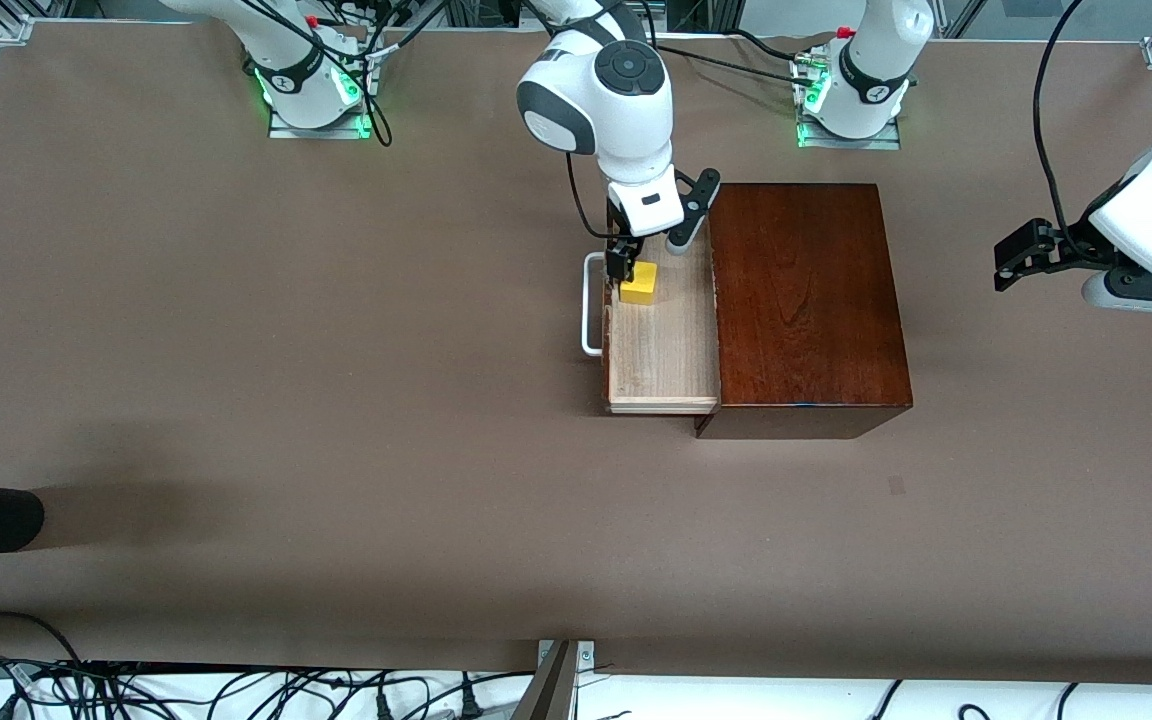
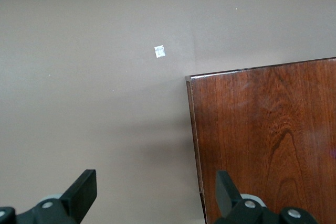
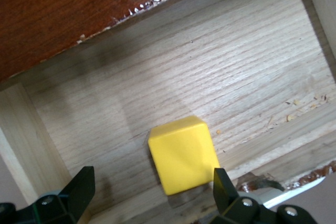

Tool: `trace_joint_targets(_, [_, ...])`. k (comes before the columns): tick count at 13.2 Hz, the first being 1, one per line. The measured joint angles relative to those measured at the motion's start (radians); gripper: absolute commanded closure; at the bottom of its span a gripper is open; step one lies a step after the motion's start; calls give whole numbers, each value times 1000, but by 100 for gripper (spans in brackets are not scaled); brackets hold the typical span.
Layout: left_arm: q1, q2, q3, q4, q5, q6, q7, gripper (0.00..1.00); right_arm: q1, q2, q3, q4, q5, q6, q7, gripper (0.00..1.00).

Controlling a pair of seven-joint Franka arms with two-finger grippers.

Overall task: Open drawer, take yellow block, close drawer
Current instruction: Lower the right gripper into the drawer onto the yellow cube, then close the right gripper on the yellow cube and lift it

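Hovering open-jawed over the yellow block [image 3: 183,154] in the pulled-out drawer [image 1: 661,350], right gripper [image 3: 149,192] needing a centred, straight descent; left gripper [image 2: 155,195] waiting open beside the box [image 2: 262,140].

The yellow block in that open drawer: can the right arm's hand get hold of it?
Probably yes. The drawer is open, the yellow block lies uncovered, and the right hand hangs open just above it.

Lighting: bright, even, overhead; soft shadows on the surface [image 1: 336,400] near the wooden box [image 1: 806,300]. Faint sheen on its top. Wrist views slightly soft close up.
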Motion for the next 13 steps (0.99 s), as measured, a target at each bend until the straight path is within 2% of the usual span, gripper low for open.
trace_joint_targets(11, [0,0,0,0,0,0,0,0,0,54,-9,5,-26,61,-62,0])
trace_joint_targets(12, [0,0,0,0,0,0,0,0,0,59,-9,5,-30,67,-63,5])
trace_joint_targets(13, [1,0,0,0,0,0,0,0,0,63,-10,6,-36,72,-63,18])
